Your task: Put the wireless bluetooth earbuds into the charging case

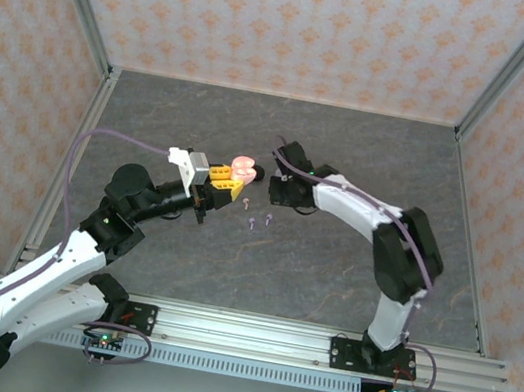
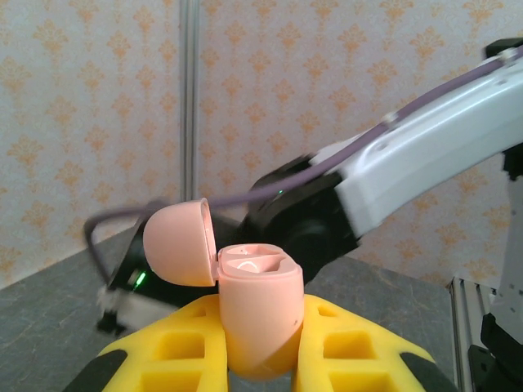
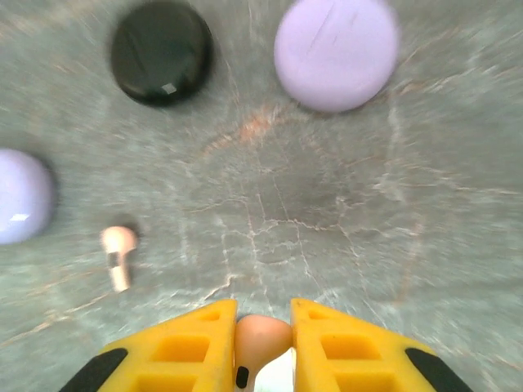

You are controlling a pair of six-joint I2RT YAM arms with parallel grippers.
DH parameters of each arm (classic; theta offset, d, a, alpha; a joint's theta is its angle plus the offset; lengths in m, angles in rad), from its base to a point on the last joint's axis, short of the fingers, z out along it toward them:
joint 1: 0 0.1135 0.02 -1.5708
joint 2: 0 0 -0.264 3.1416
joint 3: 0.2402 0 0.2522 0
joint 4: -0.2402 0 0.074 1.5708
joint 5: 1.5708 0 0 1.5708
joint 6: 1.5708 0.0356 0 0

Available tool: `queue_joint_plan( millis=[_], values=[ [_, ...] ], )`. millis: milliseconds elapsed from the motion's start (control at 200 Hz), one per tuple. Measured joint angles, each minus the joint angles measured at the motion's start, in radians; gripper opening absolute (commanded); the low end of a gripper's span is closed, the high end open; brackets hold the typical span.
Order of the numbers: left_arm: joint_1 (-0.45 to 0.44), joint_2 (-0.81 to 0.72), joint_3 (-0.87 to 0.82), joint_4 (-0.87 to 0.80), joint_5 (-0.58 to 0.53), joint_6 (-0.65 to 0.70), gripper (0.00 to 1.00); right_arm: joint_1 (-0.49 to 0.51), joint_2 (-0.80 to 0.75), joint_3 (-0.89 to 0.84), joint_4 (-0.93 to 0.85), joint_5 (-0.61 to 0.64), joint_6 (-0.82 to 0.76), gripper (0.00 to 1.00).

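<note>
My left gripper (image 2: 260, 320) is shut on a pink charging case (image 2: 257, 298), holding it upright between yellow fingers (image 2: 351, 347) with its lid (image 2: 178, 243) swung open to the left. In the top view this case (image 1: 243, 168) is above the table's middle, with the right gripper (image 1: 278, 191) just to its right. My right gripper (image 3: 261, 317) is shut on a pink earbud (image 3: 261, 339) above the table. A second pink earbud (image 3: 119, 245) lies on the table at the left. Top view: one pink earbud (image 1: 247, 196) and two purple earbuds (image 1: 253, 222) (image 1: 268, 218) lie below the case.
Under the right wrist lie a black disc (image 3: 162, 51), a purple disc (image 3: 337, 53) and a pale lilac disc (image 3: 20, 196). The right arm (image 2: 425, 163) crosses close behind the held case. Patterned walls (image 1: 273, 15) enclose the grey table (image 1: 330, 269).
</note>
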Motion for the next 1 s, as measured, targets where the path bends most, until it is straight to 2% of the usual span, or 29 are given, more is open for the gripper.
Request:
queue_joint_plan(
  millis=[240,475,711,1001],
  values=[
    [-0.041,0.062,0.0,0.019,0.0,0.0,0.0,-0.006,-0.386,-0.086,0.046,0.025,0.0,0.21],
    [-0.053,0.124,0.0,0.061,0.001,-0.002,0.0,0.003,-0.647,-0.141,0.116,-0.015,0.016,0.21],
    [-0.061,0.174,0.0,0.107,0.005,-0.015,0.0,0.097,-0.697,-0.135,0.173,-0.055,0.023,0.21],
    [-0.073,0.19,0.0,0.121,0.005,-0.02,0.0,0.196,-0.669,-0.131,0.195,-0.009,0.007,0.2]
  ],
)
